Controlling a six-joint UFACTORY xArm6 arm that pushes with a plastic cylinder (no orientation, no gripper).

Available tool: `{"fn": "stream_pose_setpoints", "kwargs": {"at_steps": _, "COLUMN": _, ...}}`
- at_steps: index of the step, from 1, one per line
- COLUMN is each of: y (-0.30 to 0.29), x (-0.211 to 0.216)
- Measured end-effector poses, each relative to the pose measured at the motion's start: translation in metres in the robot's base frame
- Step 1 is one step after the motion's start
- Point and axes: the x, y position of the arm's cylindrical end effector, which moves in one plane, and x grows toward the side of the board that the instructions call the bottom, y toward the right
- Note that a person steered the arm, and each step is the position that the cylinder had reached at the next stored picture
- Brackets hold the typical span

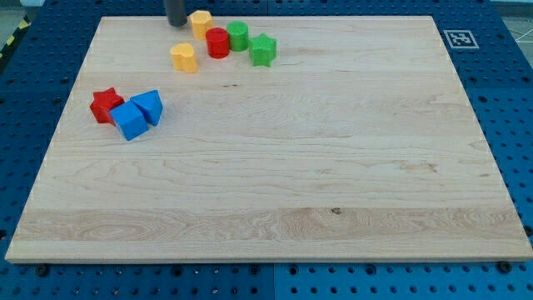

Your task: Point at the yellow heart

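Observation:
The yellow heart (184,57) lies on the wooden board (275,167) near the view's top left. My tip (176,25) is at the board's top edge, just above the heart and close to the left of a yellow hexagon-like block (201,22). A red cylinder (218,42) stands right of the heart, between it and a green cylinder (238,36). A green star (263,50) lies further right.
At the view's left a red star (106,104), a blue cube (129,121) and a blue triangular block (149,107) sit bunched together. A fiducial marker (459,38) is off the board's top right corner.

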Motion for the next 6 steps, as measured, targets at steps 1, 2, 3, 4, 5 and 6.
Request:
{"fn": "stream_pose_setpoints", "kwargs": {"at_steps": 1, "y": 0.021, "x": 0.007}}
{"fn": "stream_pose_setpoints", "kwargs": {"at_steps": 2, "y": 0.018, "x": 0.006}}
{"fn": "stream_pose_setpoints", "kwargs": {"at_steps": 3, "y": -0.018, "x": 0.006}}
{"fn": "stream_pose_setpoints", "kwargs": {"at_steps": 4, "y": -0.057, "x": 0.026}}
{"fn": "stream_pose_setpoints", "kwargs": {"at_steps": 5, "y": -0.071, "x": 0.060}}
{"fn": "stream_pose_setpoints", "kwargs": {"at_steps": 6, "y": -0.061, "x": 0.090}}
